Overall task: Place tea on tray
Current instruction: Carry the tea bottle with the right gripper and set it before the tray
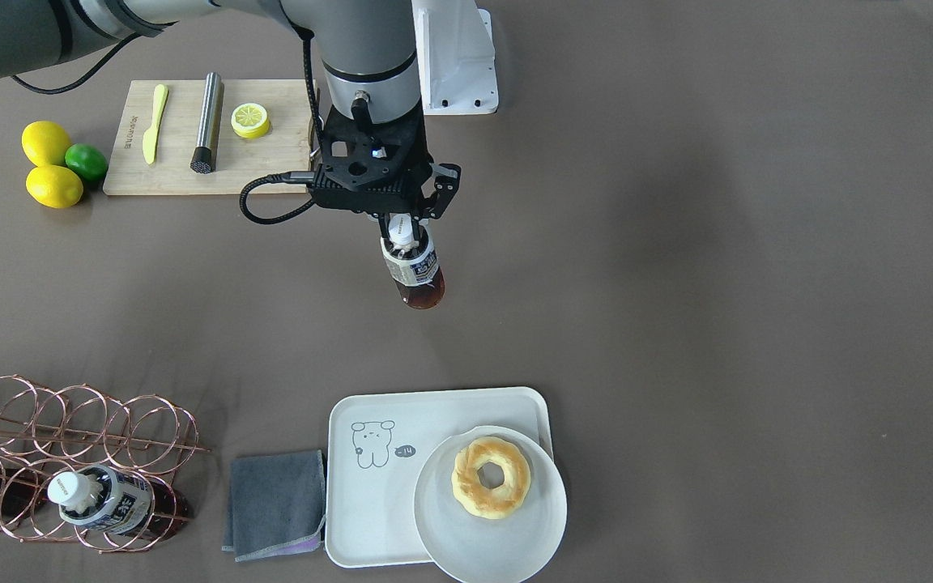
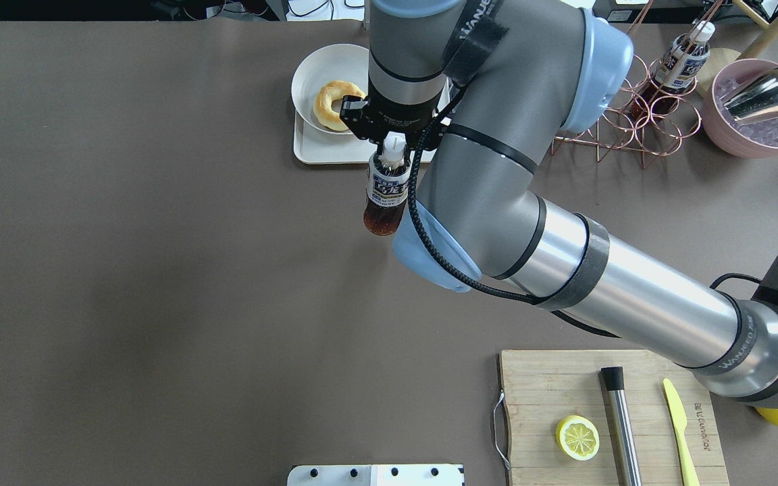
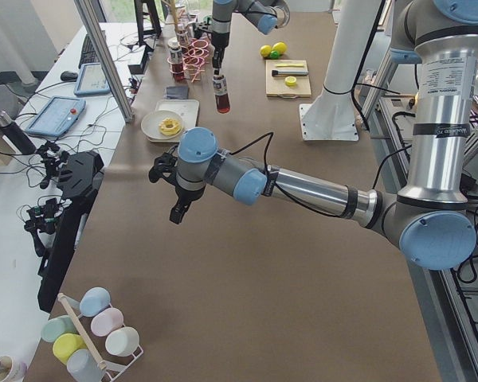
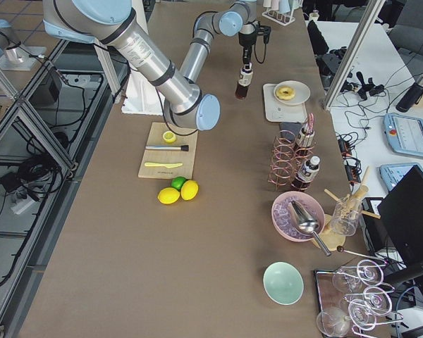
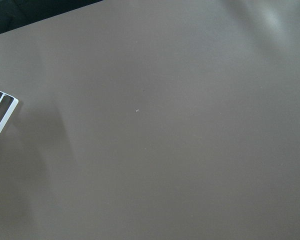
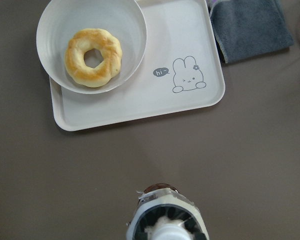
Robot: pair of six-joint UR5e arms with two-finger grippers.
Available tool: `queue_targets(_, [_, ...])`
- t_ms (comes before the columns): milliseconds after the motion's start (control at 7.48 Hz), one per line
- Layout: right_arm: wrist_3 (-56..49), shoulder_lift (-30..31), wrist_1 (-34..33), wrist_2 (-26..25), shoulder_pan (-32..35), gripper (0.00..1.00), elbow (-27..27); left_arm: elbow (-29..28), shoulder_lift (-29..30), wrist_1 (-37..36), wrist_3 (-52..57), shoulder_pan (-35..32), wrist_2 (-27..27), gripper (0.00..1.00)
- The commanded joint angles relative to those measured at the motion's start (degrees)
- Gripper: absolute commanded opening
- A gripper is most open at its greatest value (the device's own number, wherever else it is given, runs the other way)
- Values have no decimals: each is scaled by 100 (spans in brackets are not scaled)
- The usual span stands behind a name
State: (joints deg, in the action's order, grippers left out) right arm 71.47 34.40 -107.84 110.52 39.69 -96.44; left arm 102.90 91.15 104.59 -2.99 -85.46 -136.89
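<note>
From where I stand, the right gripper (image 1: 404,233) clasps the small clear bottle of dark tea (image 1: 415,274) by its top, aloft over the brown table (image 1: 677,283), short of the off-white rounded plastic tray (image 1: 369,518); setting it down remains.

We see a wooden cutting board (image 1: 276,166) bearing a yellow knife (image 1: 155,121), a steel cylinder (image 1: 207,121) and a lemon half (image 1: 250,120). Two lemons (image 1: 45,142) and a lime (image 1: 87,161) lie just beside it. A copper wire rack (image 1: 78,429) stands near a folded grey cloth (image 1: 276,502). A ring-shaped pastry (image 1: 491,476) sits on a round white plate (image 1: 450,538).
</note>
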Motion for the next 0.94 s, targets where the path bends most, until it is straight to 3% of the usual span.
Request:
queue_targets(0, [322,-21,369,-345,-329,0,345,2,-1,-9,-17,3,-13,100])
queue_targets(802, [385,-215,361,-715,-585,0,592,2,-1,0,-44,3,-22,100])
